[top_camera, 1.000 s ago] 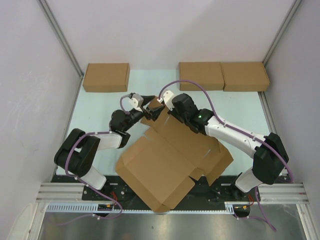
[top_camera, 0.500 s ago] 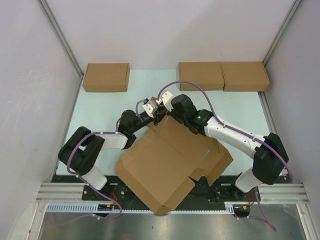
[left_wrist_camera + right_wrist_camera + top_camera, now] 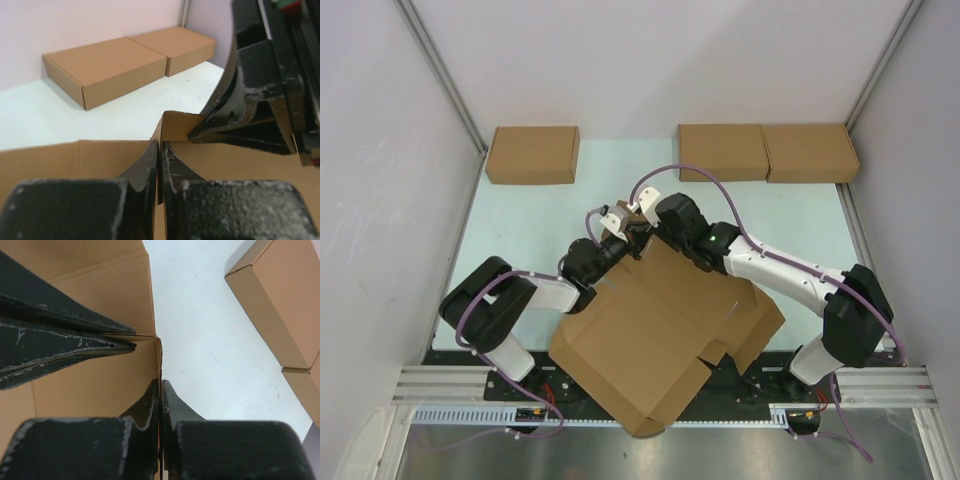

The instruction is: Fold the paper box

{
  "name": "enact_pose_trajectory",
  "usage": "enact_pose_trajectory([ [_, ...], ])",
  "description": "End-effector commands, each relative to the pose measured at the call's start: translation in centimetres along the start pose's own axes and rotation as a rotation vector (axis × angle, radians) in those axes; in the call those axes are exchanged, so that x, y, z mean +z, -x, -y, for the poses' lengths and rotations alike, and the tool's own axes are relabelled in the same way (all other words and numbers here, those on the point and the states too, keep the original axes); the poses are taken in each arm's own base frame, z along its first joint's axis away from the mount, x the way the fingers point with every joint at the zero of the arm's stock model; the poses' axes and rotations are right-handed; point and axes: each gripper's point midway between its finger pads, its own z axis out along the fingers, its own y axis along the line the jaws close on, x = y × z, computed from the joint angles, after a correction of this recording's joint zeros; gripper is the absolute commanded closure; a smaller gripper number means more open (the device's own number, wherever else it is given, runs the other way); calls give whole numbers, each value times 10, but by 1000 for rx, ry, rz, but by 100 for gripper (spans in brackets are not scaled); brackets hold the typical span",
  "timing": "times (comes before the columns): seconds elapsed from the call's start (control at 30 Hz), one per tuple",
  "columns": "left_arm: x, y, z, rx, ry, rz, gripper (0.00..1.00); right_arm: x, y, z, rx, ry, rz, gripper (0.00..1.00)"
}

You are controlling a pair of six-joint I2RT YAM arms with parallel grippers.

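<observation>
My left gripper [image 3: 159, 150] was clamped on a thin upright edge at the far corner of the paper box [image 3: 640, 340], which lay partly unfolded on the table [image 3: 520, 220] between my arms. Right beside it, my right gripper [image 3: 160, 389] pinched the adjoining edge at that corner.

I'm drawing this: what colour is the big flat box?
The paper box is plain brown, clearest from the top camera.
</observation>
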Motion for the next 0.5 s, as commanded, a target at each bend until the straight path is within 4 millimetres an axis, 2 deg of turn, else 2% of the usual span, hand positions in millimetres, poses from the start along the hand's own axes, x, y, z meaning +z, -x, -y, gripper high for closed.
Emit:
enact_pose_trajectory([
  [0.0, -3, 32, 12, -219, 61, 196, 92, 5, 5, 0, 56, -36, 15, 100],
  [0.27, -11, 31, 2, -507, 184, 326, 89, 7, 6, -2, 81, -49, 17, 100],
  [0.4, -9, 37, 7, -503, 188, 345, 86, 8, 4, -2, 74, -56, 10, 100],
  [0.47, -14, 46, 5, -477, 200, 366, 81, 7, 3, -1, 64, -60, 5, 100],
])
